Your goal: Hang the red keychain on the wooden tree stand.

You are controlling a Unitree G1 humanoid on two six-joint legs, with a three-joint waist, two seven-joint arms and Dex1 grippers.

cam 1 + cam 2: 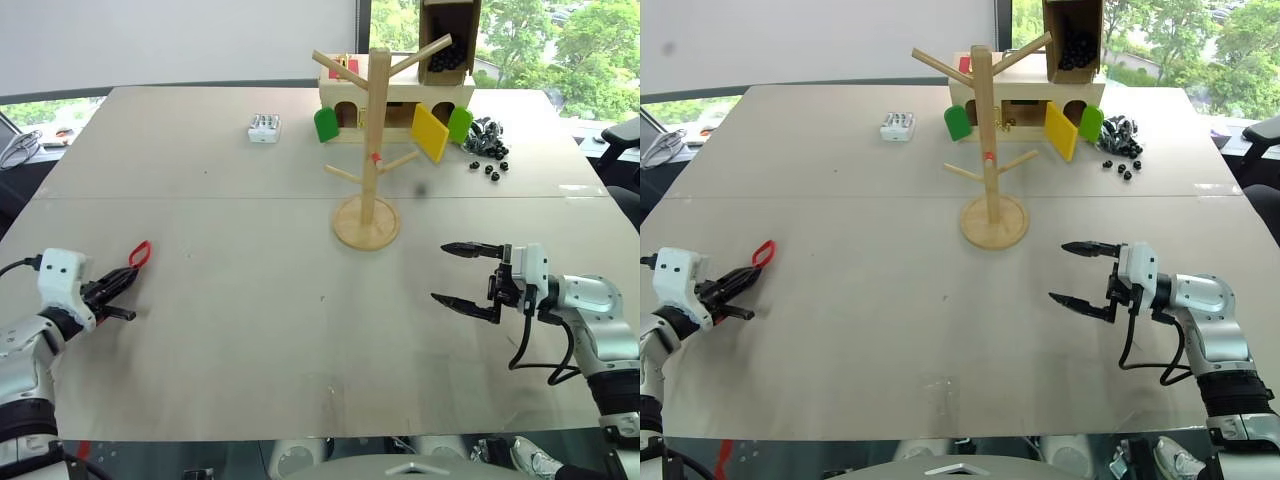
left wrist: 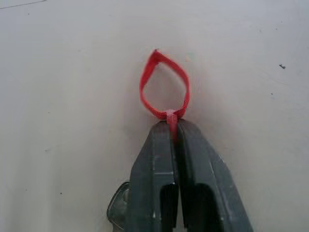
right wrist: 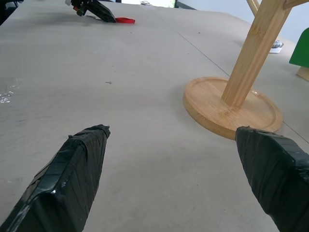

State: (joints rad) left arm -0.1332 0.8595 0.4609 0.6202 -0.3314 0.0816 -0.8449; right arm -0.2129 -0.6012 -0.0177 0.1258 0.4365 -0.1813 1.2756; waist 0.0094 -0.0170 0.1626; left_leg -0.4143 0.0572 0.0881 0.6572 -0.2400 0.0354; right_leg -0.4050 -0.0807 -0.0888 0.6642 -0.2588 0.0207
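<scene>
The red keychain (image 2: 164,87) lies on the table at the near left, its loop pointing away from my left gripper (image 2: 169,126). That gripper is shut on the neck of the loop, and the silvery key (image 2: 118,212) peeks out beneath its fingers. In the left eye view the loop (image 1: 140,253) sticks out past the left gripper (image 1: 130,272). The wooden tree stand (image 1: 372,150) rises upright at mid-table, its pegs bare. My right gripper (image 1: 440,272) hovers open to the right of the stand's round base (image 3: 231,108), pointing left, with nothing between its fingers.
Behind the stand stands a wooden box-house (image 1: 395,100) with green and yellow flaps. A brown box (image 1: 448,40) sits on top of it, and small black pieces (image 1: 487,140) are scattered to its right. A small white pack (image 1: 265,127) lies at the back left.
</scene>
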